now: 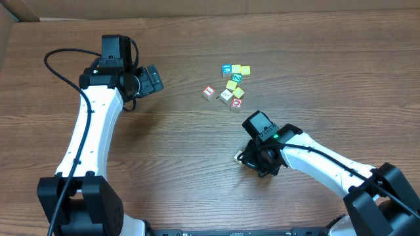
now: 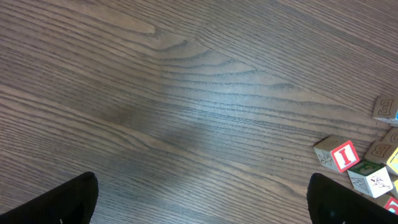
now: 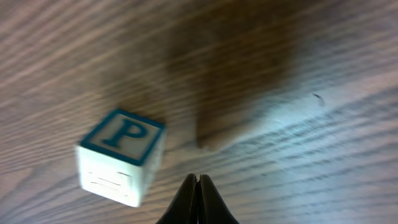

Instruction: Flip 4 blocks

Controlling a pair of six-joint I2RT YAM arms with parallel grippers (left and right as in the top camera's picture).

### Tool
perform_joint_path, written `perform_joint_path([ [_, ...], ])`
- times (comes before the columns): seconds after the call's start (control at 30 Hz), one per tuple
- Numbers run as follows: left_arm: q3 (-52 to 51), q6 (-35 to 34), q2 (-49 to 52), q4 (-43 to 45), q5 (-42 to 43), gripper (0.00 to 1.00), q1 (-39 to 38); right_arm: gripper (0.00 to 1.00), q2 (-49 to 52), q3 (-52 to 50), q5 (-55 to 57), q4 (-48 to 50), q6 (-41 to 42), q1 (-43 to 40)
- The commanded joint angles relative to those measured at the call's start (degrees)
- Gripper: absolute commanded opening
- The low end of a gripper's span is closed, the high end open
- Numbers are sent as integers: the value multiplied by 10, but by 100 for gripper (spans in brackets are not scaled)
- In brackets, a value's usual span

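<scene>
**both grippers empty; the four blocks (image 1: 226,96) sit in the group by the red "i" cube (image 1: 209,92)**

the red "i" cube stands a little apart at the left edge of a group of small cubes, and it is one of the four blocks. the other three lie just to its right. a cream cube (image 1: 226,96) is nearest. a yellowish cube (image 1: 231,84) is behind that. a second red cube (image 1: 237,103) is farther right and nearer the robot. a blue-printed cube (image 1: 227,69) and a green-printed cube (image 1: 234,77) lie right of the "i" cube and farther back.

the left gripper (image 1: 152,80) hangs well to the left of the "i" cube. its fingers (image 2: 68,202) are spread wide over the bare table (image 2: 186,93), released and grasping nothing. in its wrist view the "i" cube shows near the right edge.

the right gripper (image 3: 197,183) is well apart from the "i" cube, to its right and nearer the robot. its jaws are clenched tip to tip on nothing. a blue "p" cube (image 3: 121,155) stands upright in that same spot, close beside the tips but apart from them.
</scene>
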Motion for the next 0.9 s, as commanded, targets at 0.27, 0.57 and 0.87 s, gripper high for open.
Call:
perform_joint_path([
  [0.27, 12, -5, 3, 1, 1, 100, 0, 4, -1, -2, 0, -5, 79, -4],
  [0.57, 12, -5, 3, 1, 1, 100, 0, 4, 0, -2, -8, -6, 102, -4],
  [0.87, 12, -5, 3, 1, 1, 100, 0, 4, 0, -2, -14, -9, 119, -4],
])
